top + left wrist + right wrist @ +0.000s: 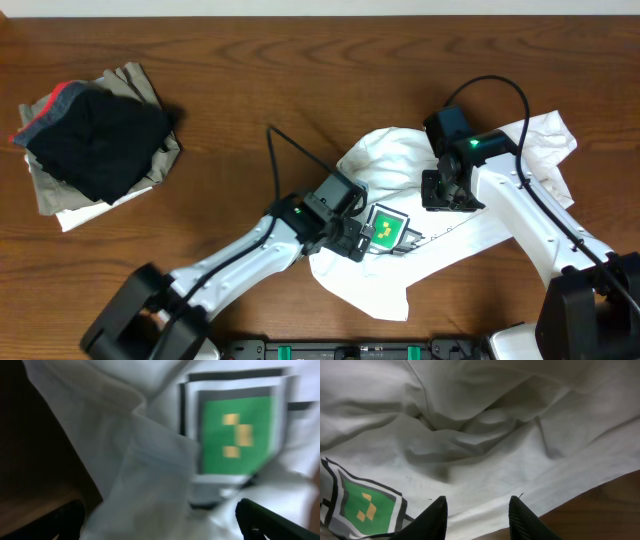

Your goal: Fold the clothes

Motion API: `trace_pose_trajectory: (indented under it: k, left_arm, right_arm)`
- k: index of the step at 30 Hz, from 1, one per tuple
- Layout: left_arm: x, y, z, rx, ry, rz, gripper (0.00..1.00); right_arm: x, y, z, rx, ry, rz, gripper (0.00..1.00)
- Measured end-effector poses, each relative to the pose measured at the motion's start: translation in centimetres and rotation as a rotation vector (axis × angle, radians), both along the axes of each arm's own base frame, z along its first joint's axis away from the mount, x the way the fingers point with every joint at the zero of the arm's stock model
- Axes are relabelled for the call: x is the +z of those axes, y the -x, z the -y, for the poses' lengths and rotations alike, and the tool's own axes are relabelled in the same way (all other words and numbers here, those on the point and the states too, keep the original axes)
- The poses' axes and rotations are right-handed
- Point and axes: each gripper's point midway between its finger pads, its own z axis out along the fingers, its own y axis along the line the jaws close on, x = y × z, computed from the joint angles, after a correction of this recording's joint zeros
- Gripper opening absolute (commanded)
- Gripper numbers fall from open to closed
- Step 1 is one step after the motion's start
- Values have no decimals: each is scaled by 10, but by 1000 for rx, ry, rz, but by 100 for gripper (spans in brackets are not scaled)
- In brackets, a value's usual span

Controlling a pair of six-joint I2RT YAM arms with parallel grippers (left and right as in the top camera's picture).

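The wooden counter (300, 70) fills the overhead view. The biggest thing on it is the white garment (395, 150), which lies crumpled on the right half of the counter, from the middle toward the right edge. Its cloth is thin and full of wrinkles, and one corner hangs toward the near edge.

The left arm (240, 255) comes from the bottom left and reaches to the left side of the garment. The right arm (530, 215) comes from the bottom right and lies over the right part of the cloth.

Well apart from all this, at the far left, there is a pile of other clothes: a black garment (100, 140) with a red and grey band on top, and a khaki-grey garment (140, 85) under it.

On the white garment there is a green print (388, 227) with small yellow squares and a dark and grey border. It lies between the two arms, just beside the left one.

The left fingers (270, 520) are spread wide above the cloth, close to the print, and they hold nothing. The picture from the left wrist is blurred.

The right fingers (432, 517) stand narrowly apart just over the cloth near its edge, with nothing between them.
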Motion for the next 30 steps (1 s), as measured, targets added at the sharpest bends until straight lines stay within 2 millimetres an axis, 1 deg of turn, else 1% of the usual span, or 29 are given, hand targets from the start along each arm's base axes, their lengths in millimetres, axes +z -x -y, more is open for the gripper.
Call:
trace_pose_trajectory:
  k: [1, 2, 4, 6, 7, 8, 10, 12, 14, 15, 17, 18, 19, 20, 21, 22, 24, 27, 30]
  left_arm:
    - [-8, -1, -1, 5, -19, -4, 99]
    - [-13, -3, -3, 9, -36, -4, 96]
    - [-22, -6, -9, 28, -79, 2, 71]
    - [-26, -12, -16, 44, -120, 28, 31]
    - [-26, -15, -19, 51, -136, 43, 20]
    - [-26, -18, -23, 62, -153, 62, 13]
    - [-25, -24, -34, 89, -198, 88, 12]
    - [-21, -29, -50, 122, -246, 101, 11]
    - [-11, -37, -70, 176, -285, 120, 13]
    - [-4, -42, -80, 206, -294, 132, 16]
    - [10, -50, -97, 258, -301, 161, 26]
    - [18, -55, -107, 294, -300, 175, 27]
    - [27, -60, -119, 340, -296, 187, 31]
    - [33, -63, -127, 366, -295, 198, 38]
    - [39, -68, -136, 403, -293, 208, 48]
    - [43, -72, -145, 440, -291, 215, 56]
    - [46, -77, -160, 502, -290, 213, 58]
    - [44, -79, -172, 554, -291, 192, 59]
    - [42, -78, -172, 564, -276, 173, 64]
  right_arm:
    - [0, 0, 0, 0, 0, 0, 39]
    - [0, 0, 0, 0, 0, 0, 39]
    - [0, 0, 0, 0, 0, 0, 39]
    - [0, 0, 0, 0, -1, -1, 38]
    - [0, 0, 0, 0, -1, -1, 38]
    - [0, 0, 0, 0, -1, -1, 38]
    - [0, 0, 0, 0, -1, -1, 39]
    - [0, 0, 0, 0, -1, -1, 39]
    - [0, 0, 1, -4, -1, 0, 40]
    - [0, -1, 2, -9, -1, 0, 40]
    - [0, -3, 7, -27, -2, 5, 40]
    - [0, -5, 11, -41, -3, 8, 40]
    - [0, -7, 15, -58, -4, 12, 41]
    - [0, -8, 20, -75, -4, 15, 41]
    - [0, -11, 26, -98, -6, 20, 41]
    - [0, -12, 35, -125, -5, 23, 41]
    - [0, -14, 47, -168, -3, 24, 41]
    - [0, -14, 67, -234, -2, 23, 41]
    - [0, -14, 87, -304, -2, 24, 41]
